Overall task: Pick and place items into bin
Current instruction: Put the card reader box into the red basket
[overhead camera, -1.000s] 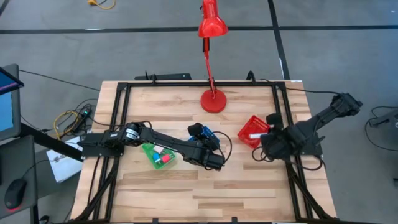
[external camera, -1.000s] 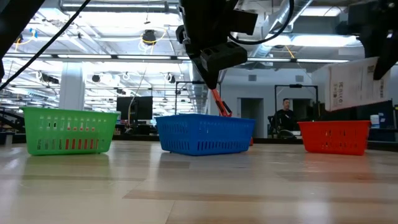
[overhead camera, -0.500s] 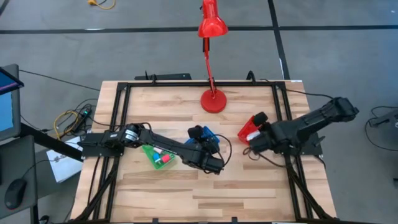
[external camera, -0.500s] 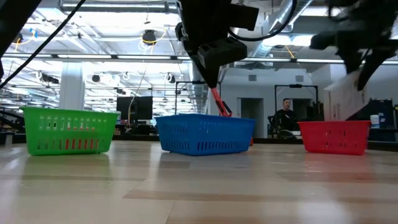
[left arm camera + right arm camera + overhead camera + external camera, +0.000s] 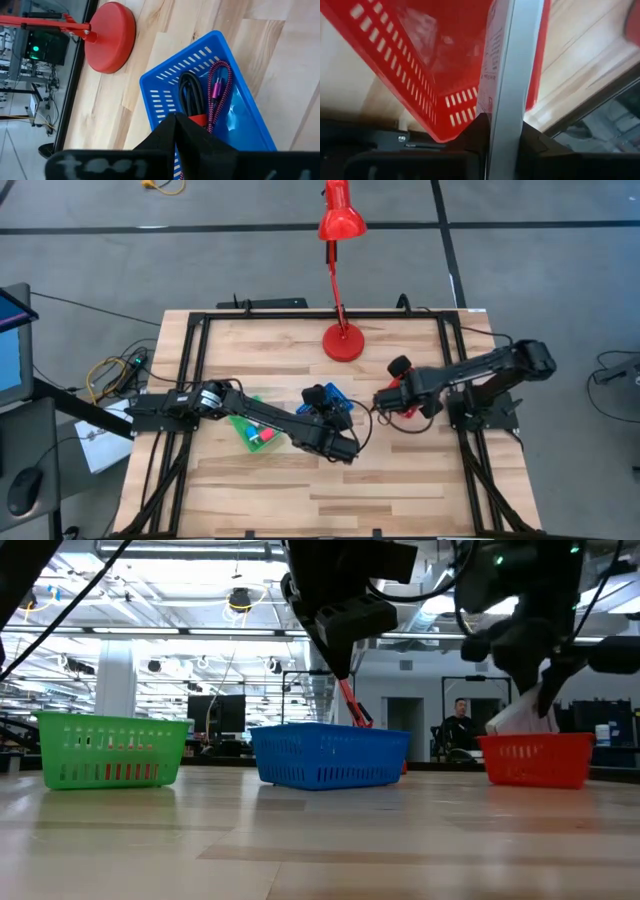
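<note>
A flat white printed packet (image 5: pixel 501 75) stood edge-on in the right pincer (image 5: pixel 502 135), gripped over the red bin (image 5: pixel 435 65); the left pincer (image 5: pixel 175 131) was closed.

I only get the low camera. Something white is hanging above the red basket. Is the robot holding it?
Observer: Yes. The right wrist view shows the white packet pinched in the right tool, right over the red basket.
Operator: What's inside the blue basket? I just see its side.
Observer: The left wrist view shows a black cable and a braided pink-red cord lying in the blue basket.
Operator: And the green one?
Observer: From above, the green basket has small red and blue pieces in it.
</note>
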`<state>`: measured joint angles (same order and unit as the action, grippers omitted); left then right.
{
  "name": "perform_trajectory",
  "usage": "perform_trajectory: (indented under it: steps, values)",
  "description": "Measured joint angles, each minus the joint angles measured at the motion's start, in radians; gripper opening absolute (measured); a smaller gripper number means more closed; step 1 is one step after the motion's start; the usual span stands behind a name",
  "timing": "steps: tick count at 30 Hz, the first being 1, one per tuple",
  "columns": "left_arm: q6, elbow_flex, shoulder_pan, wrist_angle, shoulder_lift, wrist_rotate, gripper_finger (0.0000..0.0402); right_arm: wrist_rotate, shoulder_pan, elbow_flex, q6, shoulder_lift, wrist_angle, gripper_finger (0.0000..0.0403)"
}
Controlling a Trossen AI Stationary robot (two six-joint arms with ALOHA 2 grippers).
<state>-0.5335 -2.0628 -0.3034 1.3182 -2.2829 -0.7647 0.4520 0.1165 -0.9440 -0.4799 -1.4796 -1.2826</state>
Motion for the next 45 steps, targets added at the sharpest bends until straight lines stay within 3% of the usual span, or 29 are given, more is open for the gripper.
perform_trajectory:
  steps: [5, 10, 21, 26, 35, 45]
  values:
    - [-0.002, 0.000, -0.001, 0.000, 0.000, -0.001, 0.0000, 0.063, -0.046, 0.001, 0.044, -0.036, 0.029, 0.0061]
    - [-0.005, 0.000, -0.001, 0.000, 0.000, 0.005, 0.0000, 0.057, -0.088, 0.001, 0.053, -0.031, 0.031, 0.0084]
    - [-0.011, 0.000, -0.002, 0.000, 0.000, 0.034, 0.0000, 0.043, -0.109, 0.001, 0.093, -0.030, 0.048, 0.0190]
    - [-0.011, 0.000, -0.002, 0.000, 0.000, 0.048, 0.0000, 0.018, -0.086, 0.001, 0.141, -0.030, 0.011, 0.0220]
    - [-0.011, 0.000, -0.002, 0.000, 0.000, 0.049, 0.0000, 0.018, -0.001, 0.001, 0.183, -0.030, 0.002, 0.0220]
    - [-0.011, 0.000, -0.002, 0.000, 0.000, 0.051, 0.0000, -0.023, 0.162, -0.030, 0.435, -0.029, -0.143, 0.0201]
